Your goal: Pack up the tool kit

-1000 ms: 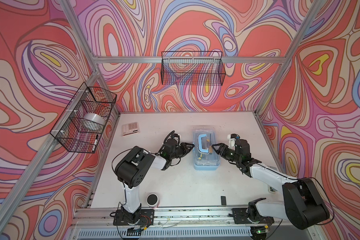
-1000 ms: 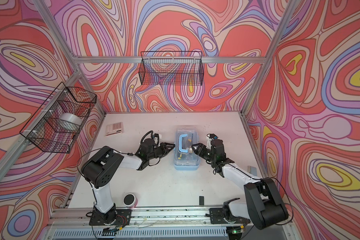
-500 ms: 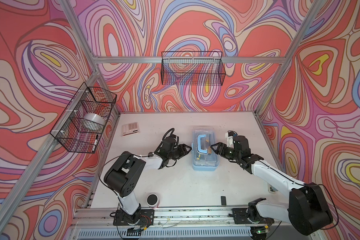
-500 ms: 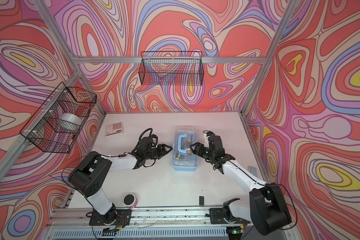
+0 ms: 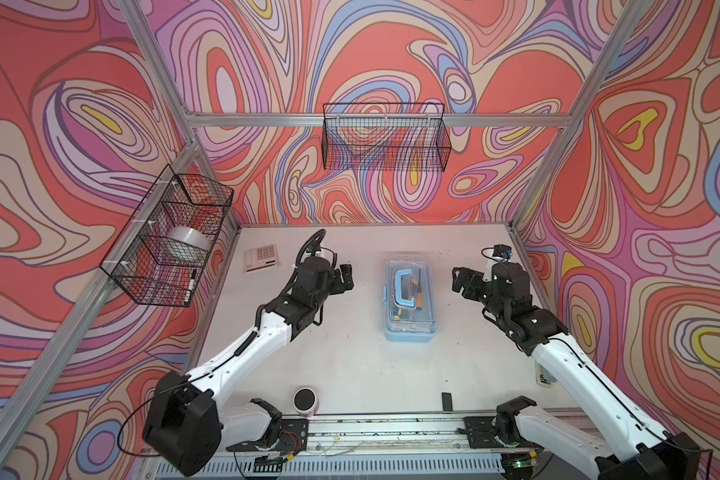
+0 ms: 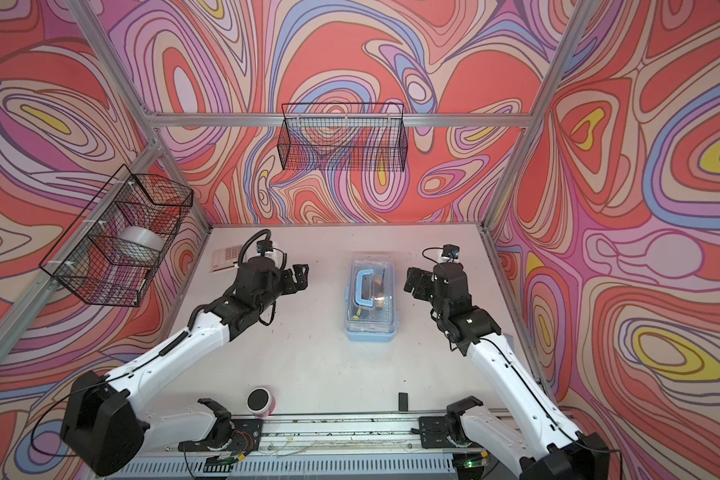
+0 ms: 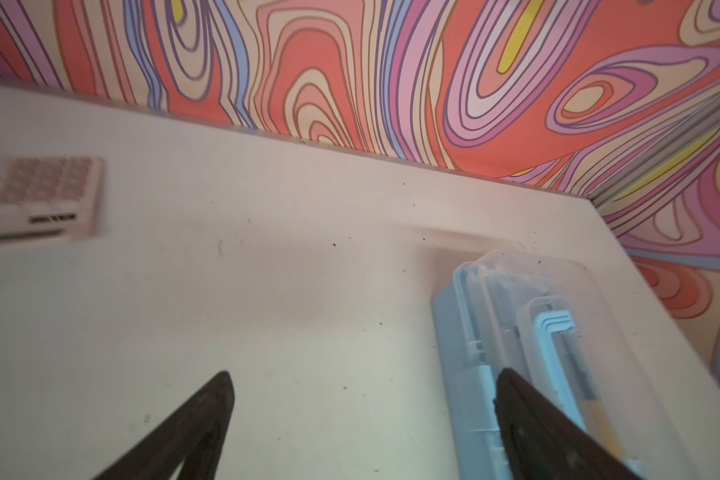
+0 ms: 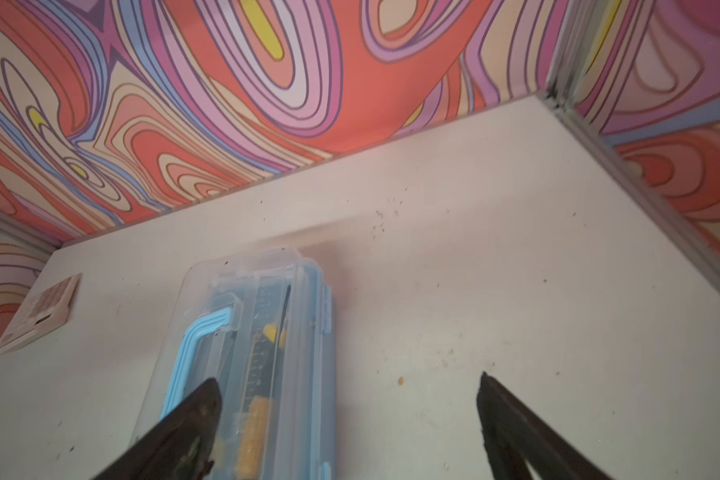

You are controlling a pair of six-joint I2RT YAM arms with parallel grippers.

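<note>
The tool kit (image 5: pixel 410 303) (image 6: pixel 371 305) is a light blue case lying flat mid-table, clear lid down, blue handle (image 5: pixel 404 286) on top. Through the lid I see a yellow-black utility knife (image 8: pixel 262 365) and a dark screwdriver shaft (image 8: pixel 284 307). My left gripper (image 5: pixel 346 276) (image 6: pixel 301 276) hovers left of the case, open and empty. In the left wrist view the left gripper (image 7: pixel 364 374) has bare table between its fingers and the case (image 7: pixel 558 332) beside one finger. My right gripper (image 5: pixel 459 282) (image 6: pixel 411 282) (image 8: pixel 348 377) hangs open and empty on the case's right.
A pink-white calculator (image 5: pixel 260 257) (image 7: pixel 38 199) lies at the back left. A pink cup with a dark top (image 5: pixel 305 401) and a small black block (image 5: pixel 446 401) sit near the front rail. Wire baskets hang on the back wall (image 5: pixel 385 137) and the left wall (image 5: pixel 171 237).
Both grippers have opened wide and drawn away from the case's sides, the left one leftward and the right one rightward. The case has stayed where it was.
</note>
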